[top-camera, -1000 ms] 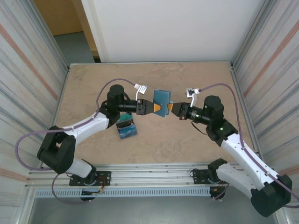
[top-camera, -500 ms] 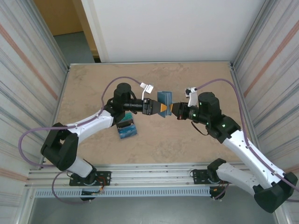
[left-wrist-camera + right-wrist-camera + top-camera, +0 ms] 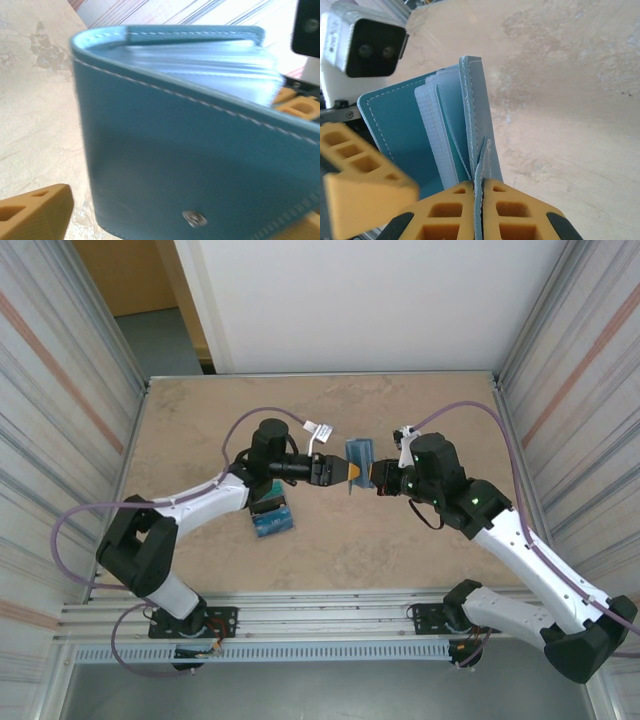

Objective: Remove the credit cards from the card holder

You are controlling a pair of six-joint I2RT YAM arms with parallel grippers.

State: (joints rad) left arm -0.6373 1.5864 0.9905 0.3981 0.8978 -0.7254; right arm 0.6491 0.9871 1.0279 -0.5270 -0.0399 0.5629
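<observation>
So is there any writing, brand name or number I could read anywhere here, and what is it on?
No text can be read in any view.
White camera housing: tiny dark marks on its left edge, too small to read.
Snap stud on the card holder: possibly embossed, too blurred to read.
White tag on the left cable: too small to read.
Loose credit cards: any print is too small to read.

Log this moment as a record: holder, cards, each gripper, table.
card holder: steel-blue, partly open, clear sleeves showing
right gripper: shut on the card holder's edge
left gripper: looks open, fingers apart at the card holder
credit cards: small stack lying on the table
table: beige, mottled
</observation>
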